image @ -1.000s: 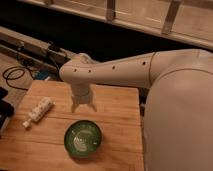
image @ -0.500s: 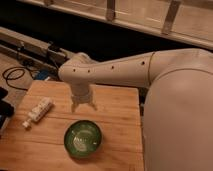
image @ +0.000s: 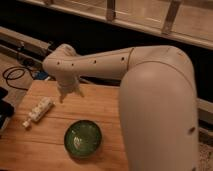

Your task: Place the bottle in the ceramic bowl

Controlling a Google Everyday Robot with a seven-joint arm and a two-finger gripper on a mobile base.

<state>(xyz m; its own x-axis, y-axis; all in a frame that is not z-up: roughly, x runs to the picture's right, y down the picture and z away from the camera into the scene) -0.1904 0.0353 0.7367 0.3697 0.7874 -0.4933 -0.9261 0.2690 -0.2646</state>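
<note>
The small white ridged bottle (image: 38, 112) lies on its side on the left part of the wooden table (image: 110, 112). The green ceramic bowl (image: 82, 138) with a dark rim stands near the table's front middle, empty. My gripper (image: 70, 92) hangs from the white arm above the table's far left part. It is to the right of the bottle and behind the bowl, apart from both, with its fingers pointing down and spread, and nothing between them.
My large white arm (image: 155, 100) fills the right side of the view and covers the table's right part. A dark rail and black cables (image: 15, 75) lie beyond the table's left far edge. A dark object (image: 4, 111) sits at the left edge.
The gripper has moved left, closer to the bottle. The bottle and the bowl have not moved.
</note>
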